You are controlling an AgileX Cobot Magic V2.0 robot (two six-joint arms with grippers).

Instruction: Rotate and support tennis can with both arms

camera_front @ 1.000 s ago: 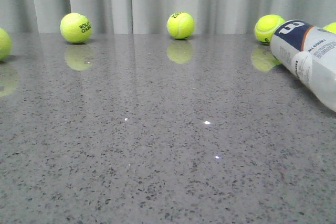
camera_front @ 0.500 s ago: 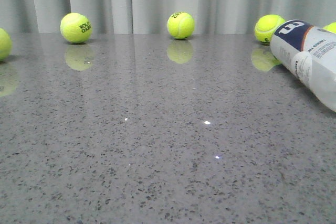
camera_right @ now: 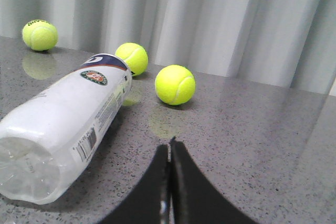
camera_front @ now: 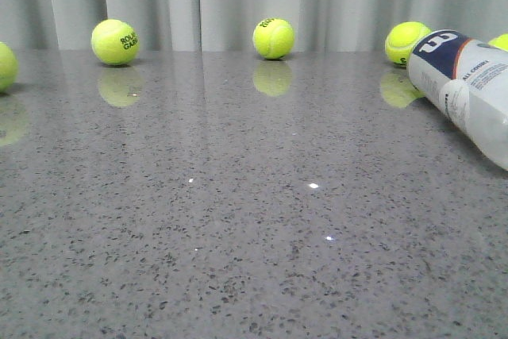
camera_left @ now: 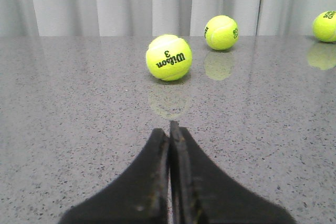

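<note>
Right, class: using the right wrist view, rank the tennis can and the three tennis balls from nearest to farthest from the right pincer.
1. The tennis can, lying on its side beside the closed right pincer.
2. The ball nearest the pincer, just ahead of it.
3. The ball by the can's labelled end, farther back.
4. The far ball, by the curtain beyond the can.

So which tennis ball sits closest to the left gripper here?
The ball printed "Wilson 3", straight ahead of the shut left gripper. The two other balls in the left wrist view lie farther back by the curtain.
</note>
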